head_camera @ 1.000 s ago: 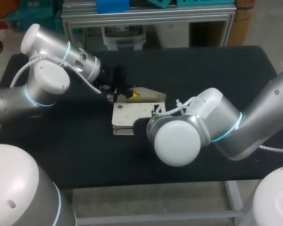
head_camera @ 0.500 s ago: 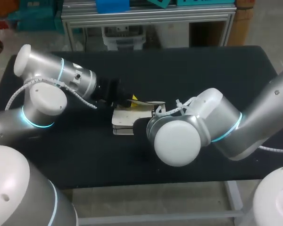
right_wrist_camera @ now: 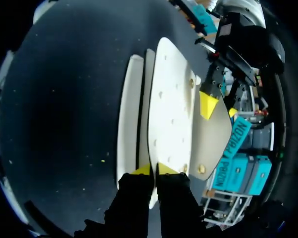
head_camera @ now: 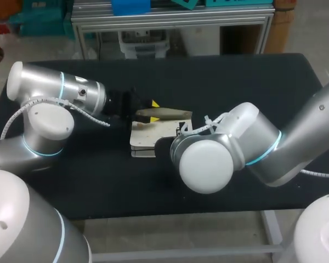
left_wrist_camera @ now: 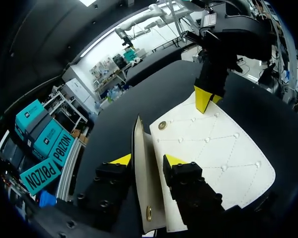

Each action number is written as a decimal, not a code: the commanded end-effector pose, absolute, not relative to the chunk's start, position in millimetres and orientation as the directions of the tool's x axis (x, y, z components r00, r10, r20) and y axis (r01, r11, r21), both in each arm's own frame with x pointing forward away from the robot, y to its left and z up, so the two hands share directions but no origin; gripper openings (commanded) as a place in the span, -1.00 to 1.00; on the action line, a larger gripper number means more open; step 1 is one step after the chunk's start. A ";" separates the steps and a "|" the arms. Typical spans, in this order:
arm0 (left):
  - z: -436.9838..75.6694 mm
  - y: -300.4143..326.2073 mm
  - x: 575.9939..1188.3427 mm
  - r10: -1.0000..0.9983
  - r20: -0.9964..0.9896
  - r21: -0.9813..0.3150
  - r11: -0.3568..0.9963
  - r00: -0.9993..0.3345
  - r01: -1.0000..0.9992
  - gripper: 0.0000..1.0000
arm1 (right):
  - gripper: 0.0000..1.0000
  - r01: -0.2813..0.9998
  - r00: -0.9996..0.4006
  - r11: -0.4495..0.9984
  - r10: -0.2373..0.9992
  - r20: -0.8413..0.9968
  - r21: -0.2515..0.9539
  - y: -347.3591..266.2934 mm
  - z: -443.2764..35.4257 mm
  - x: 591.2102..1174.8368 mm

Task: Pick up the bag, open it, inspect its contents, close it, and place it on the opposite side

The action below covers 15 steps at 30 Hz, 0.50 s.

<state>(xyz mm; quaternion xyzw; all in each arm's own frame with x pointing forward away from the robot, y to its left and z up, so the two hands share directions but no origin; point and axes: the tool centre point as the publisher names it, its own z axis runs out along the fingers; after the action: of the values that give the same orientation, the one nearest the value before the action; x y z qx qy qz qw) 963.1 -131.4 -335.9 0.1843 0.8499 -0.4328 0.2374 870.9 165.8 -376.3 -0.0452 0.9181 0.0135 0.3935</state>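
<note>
While the left jaws are still closing around the raised white flap (left_wrist_camera: 143, 168), the right jaws are clamped tight on the opposite edge of the quilted clutch bag (left_wrist_camera: 213, 148). A metal snap (left_wrist_camera: 162, 125) shows on its top face. The clutch bag lies flat near the middle of the black worktop (head_camera: 236, 82), between the left arm (head_camera: 55, 98) and the right arm (head_camera: 252, 142).

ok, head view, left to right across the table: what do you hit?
Left arm → white bag, flap raised → right arm. The left gripper overlaps the bag, so it's left out.
</note>
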 end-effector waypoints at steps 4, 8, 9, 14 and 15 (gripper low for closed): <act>-333.2 -131.1 969.0 0.096 -0.578 -0.653 0.541 -0.811 0.530 -0.74 | -1.00 -0.196 -0.585 0.978 -0.055 -0.810 0.076 162.8 -381.0 869.8; -334.3 -131.4 968.9 0.106 -0.584 -0.646 0.541 -0.805 0.539 -1.00 | -1.00 -0.196 -0.585 0.978 -0.055 -0.810 0.076 162.8 -381.0 869.8; -335.5 -131.0 967.8 0.110 -0.587 -0.641 0.542 -0.802 0.543 -1.00 | -1.00 -0.196 -0.585 0.978 -0.055 -0.810 0.076 162.8 -381.0 869.8; -342.2 -127.0 952.0 0.134 -0.607 -0.625 0.529 -0.784 0.574 -1.00 | -1.00 -0.196 -0.585 0.978 -0.055 -0.810 0.076 162.8 -381.0 869.8; -346.0 -126.3 944.8 0.150 -0.614 -0.616 0.523 -0.775 0.589 -1.00 | -1.00 -0.196 -0.585 0.978 -0.055 -0.810 0.076 162.8 -381.0 869.8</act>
<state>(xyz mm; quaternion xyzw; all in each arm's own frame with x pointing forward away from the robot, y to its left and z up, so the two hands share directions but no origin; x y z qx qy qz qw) 957.3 -131.3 -339.3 0.2171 0.8409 -0.4316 0.2440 870.9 165.8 -376.3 -0.0452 0.9182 0.0136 0.3934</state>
